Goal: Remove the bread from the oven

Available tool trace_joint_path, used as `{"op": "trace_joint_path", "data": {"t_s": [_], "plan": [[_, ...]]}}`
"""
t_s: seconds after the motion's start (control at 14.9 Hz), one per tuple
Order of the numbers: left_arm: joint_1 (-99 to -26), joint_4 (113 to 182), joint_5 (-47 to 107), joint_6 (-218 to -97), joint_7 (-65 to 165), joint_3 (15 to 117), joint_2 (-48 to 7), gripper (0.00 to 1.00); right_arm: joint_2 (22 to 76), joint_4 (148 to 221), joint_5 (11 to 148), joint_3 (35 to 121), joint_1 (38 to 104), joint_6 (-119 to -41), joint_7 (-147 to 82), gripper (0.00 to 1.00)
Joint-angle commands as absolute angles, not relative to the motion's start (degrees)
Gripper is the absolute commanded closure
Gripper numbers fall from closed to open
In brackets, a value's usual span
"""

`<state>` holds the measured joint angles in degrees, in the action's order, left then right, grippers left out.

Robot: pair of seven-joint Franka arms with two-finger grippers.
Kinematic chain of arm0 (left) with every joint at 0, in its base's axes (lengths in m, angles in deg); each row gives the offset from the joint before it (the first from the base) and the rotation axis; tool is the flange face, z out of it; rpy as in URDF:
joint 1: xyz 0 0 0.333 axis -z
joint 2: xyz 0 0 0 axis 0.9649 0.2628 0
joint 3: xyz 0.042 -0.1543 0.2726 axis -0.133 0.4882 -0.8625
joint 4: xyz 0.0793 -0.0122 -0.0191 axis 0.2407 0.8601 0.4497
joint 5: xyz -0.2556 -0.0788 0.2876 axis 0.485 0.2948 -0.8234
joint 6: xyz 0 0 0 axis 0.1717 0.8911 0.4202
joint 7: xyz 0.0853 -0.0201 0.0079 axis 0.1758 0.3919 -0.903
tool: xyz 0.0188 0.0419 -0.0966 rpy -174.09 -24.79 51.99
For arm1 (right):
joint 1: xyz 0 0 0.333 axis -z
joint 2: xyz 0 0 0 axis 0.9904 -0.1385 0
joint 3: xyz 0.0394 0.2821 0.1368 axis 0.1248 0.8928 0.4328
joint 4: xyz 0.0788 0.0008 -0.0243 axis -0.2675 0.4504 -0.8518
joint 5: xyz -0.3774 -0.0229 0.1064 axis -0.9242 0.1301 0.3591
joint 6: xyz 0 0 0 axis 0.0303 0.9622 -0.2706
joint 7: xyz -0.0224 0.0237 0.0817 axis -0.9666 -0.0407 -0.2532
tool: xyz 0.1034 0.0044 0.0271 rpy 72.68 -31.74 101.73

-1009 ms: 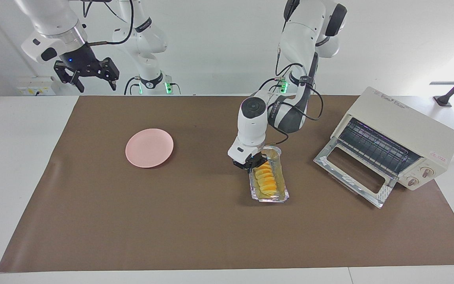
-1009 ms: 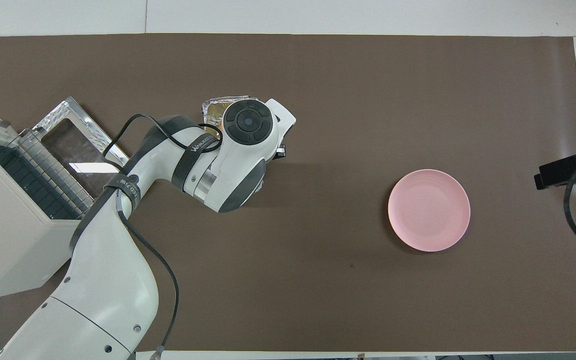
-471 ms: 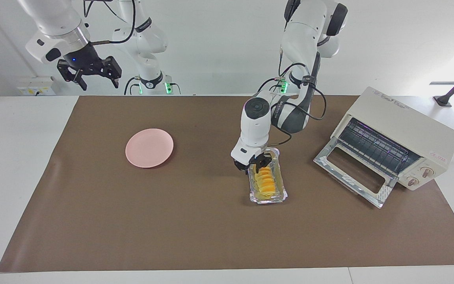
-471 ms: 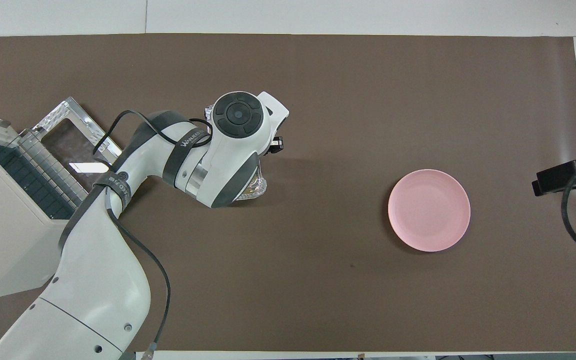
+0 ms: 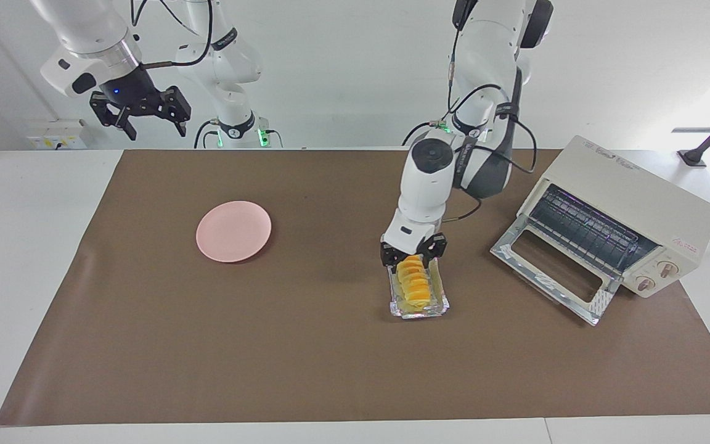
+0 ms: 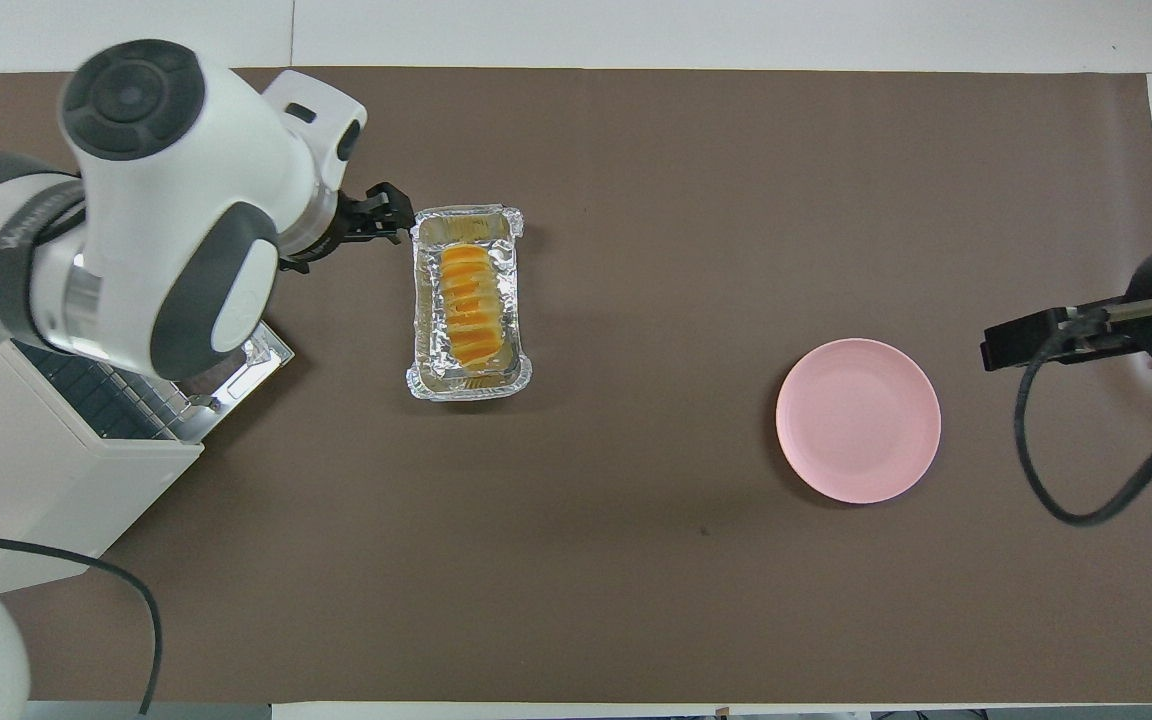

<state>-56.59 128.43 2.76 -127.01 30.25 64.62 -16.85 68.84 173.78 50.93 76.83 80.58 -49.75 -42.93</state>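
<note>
Brown matting is covering the table (image 5: 53, 259); facing the robots, the bread (image 5: 415, 285) is lying in a foil tray (image 5: 439, 303) beside the open oven (image 5: 626, 203), with the left gripper (image 5: 413, 253) hanging above, fingers spread. The right gripper (image 5: 145, 117) is moving, fingers parted. From overhead, the bread (image 6: 464, 303) is looking soft and light; gripping across its middle seems best.

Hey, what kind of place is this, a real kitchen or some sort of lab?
Most likely a robotics lab staged as a kitchen. Two robot arms stand at a plain table covered by a brown mat, and the only kitchen items are a toaster oven, bread in a foil tray and a pink plate.
</note>
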Motion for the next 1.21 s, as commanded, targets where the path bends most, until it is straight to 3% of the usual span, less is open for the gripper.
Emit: {"op": "trace_joint_path", "data": {"t_s": [0.0,0.27,0.67,0.81,1.14], "plan": [[-65.0,129.9,4.1,-120.1,38.9,65.2,-23.2,0.0,65.9,177.1,51.8,77.0,74.2,-58.2,-51.7,0.0],[-71.9,130.1,4.1,-108.7,48.5,64.9,-29.4,0.0,50.9,170.4,51.0,76.7,62.3,-67.1,-68.3,0.0],[-76.4,130.2,4.0,-101.0,54.8,64.4,-33.3,0.0,26.2,147.0,45.2,76.3,53.8,-70.4,-82.0,0.0],[-77.5,130.4,4.1,-102.0,56.6,64.6,-33.7,0.0,22.3,144.0,45.1,76.3,53.1,-74.3,-82.6,0.0],[-75.3,129.8,4.0,-100.8,56.7,65.7,-31.1,0.0,18.0,143.6,44.1,76.3,49.4,-78.8,-82.8,0.0]]}}
